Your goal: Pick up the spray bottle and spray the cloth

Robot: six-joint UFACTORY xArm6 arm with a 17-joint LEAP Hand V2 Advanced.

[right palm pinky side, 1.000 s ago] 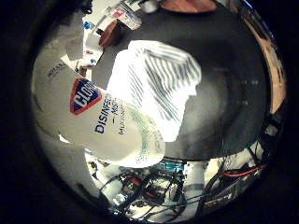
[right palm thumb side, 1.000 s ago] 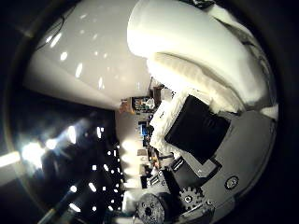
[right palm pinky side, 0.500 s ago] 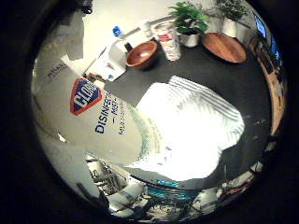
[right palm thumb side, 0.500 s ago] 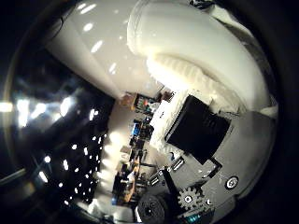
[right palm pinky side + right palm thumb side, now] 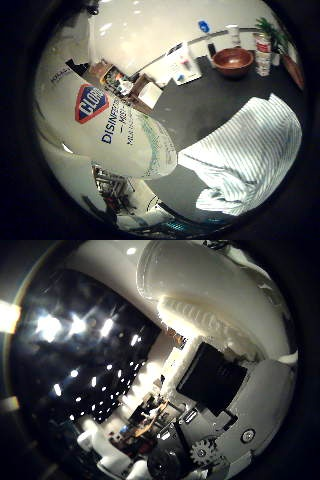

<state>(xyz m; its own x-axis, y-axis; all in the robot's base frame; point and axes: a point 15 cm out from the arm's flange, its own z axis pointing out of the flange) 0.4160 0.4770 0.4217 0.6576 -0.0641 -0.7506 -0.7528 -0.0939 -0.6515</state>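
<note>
Two views, and they barely overlap. The little finger side one has the spray bottle (image 5: pixel 107 130) filling a big chunk of the frame, so it's right up against the palm, lifted above the dark table (image 5: pixel 210 107). The striped cloth (image 5: pixel 250 150) lies crumpled on that table just past the bottle's base. Well beyond the cloth sit a wooden bowl (image 5: pixel 233 61) and a small plant (image 5: pixel 272 30). The thumb side view shows the room beyond and the hand (image 5: pixel 220 370), white fingers curled around something white pressed close, seemingly the bottle.
</note>
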